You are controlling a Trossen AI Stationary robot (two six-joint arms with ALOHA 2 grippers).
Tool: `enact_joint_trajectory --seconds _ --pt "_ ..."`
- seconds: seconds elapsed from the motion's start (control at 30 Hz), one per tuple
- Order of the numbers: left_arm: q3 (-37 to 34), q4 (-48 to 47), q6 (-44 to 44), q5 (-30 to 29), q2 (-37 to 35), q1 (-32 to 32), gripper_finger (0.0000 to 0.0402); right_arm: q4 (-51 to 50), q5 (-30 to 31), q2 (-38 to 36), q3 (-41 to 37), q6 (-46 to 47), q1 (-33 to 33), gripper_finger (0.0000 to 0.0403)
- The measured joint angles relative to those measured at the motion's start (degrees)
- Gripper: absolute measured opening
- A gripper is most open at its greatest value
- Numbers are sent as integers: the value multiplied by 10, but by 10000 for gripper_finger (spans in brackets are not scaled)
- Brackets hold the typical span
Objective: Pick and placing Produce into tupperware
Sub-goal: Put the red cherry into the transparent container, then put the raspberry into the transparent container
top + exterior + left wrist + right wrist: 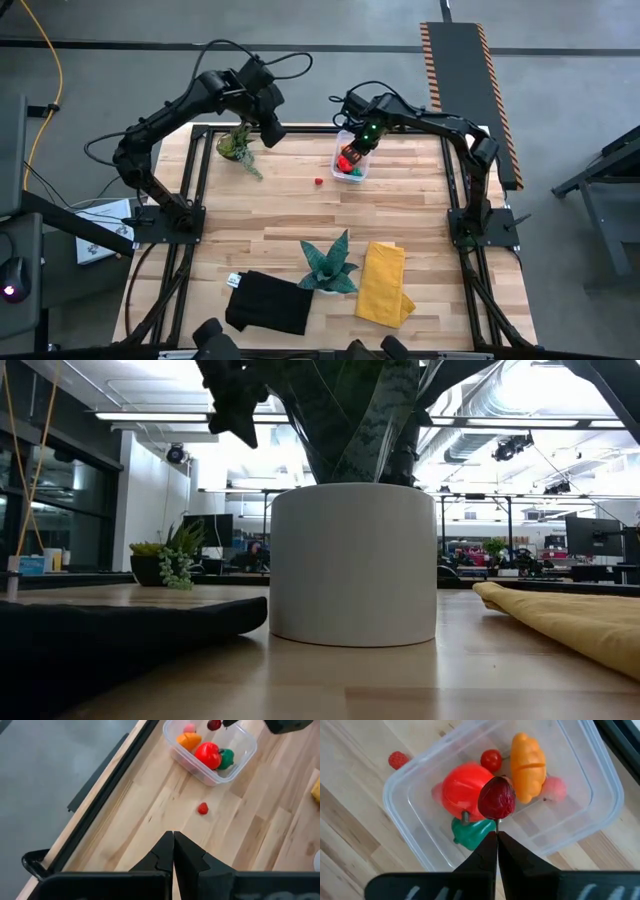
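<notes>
Pinched by its stem in the right gripper (496, 836) above the tupperware (410, 780), 1 dark fruit (496, 798) joins 6 pieces inside; 1 red berry (202, 808) remains outside, left gripper (173, 845) closed empty.

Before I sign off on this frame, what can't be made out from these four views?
- Low view: the white pot fills the middle and hides the tupperware, the produce and the right hand.
- High view: the right hand covers part of the tupperware; the pieces inside are too small to name.
- Right wrist view: the dark red piece hides part of the tub's contents.
- Left wrist view: the picture's top edge cuts off the right hand.
</notes>
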Motion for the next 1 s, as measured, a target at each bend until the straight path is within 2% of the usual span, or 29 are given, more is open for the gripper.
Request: enact_joint_trajectory --seconds 0.3,0.57,0.67,0.87,1.0 --pt "-1 10 1 2 0 1 0 10 4 1 0 8 -3 12" --pt "-1 8 2 4 0 1 1 15 4 1 0 6 -4 86" --pt "-1 3 2 4 0 1 0 22 5 1 0 -3 -4 102" --pt "-1 -24 3 1 0 1 3 48 3 1 0 -18 -4 105" --pt "-1 -49 14 -6 0 1 1 65 -36 1 0 -76 2 106"
